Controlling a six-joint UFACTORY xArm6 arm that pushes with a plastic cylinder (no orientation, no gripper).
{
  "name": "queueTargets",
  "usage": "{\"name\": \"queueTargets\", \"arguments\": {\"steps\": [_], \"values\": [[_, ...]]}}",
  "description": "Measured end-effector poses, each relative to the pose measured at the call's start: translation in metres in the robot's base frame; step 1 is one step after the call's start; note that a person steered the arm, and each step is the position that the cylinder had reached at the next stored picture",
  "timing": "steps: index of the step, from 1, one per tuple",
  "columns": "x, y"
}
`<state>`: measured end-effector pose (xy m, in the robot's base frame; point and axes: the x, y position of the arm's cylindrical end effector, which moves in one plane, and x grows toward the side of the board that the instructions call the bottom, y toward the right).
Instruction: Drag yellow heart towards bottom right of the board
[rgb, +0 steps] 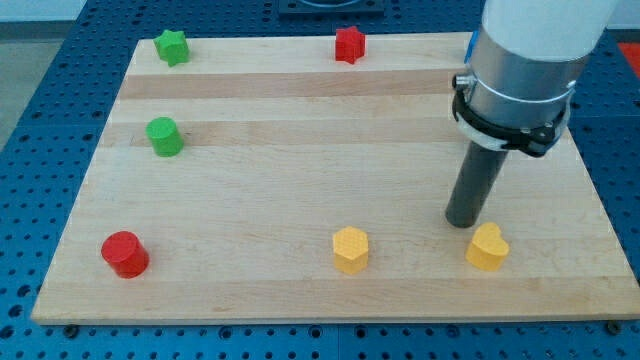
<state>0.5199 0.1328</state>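
Note:
The yellow heart (488, 247) lies near the board's bottom right. My tip (462, 222) rests on the board just up and to the left of the heart, close to it or touching its upper left edge. The rod rises from there to the grey and white arm body at the view's top right.
A yellow hexagon block (351, 249) lies at bottom centre. A red cylinder (125, 253) is at bottom left, a green cylinder (164, 136) at mid left, a green star (172, 46) at top left, a red star (349, 44) at top centre. A blue block (469, 45) peeks from behind the arm. The wooden board (300, 180) sits on a blue perforated table.

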Motion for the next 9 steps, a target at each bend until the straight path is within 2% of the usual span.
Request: {"name": "queueTargets", "arguments": {"steps": [5, 9], "values": [[0.037, -0.028], [0.041, -0.015]]}}
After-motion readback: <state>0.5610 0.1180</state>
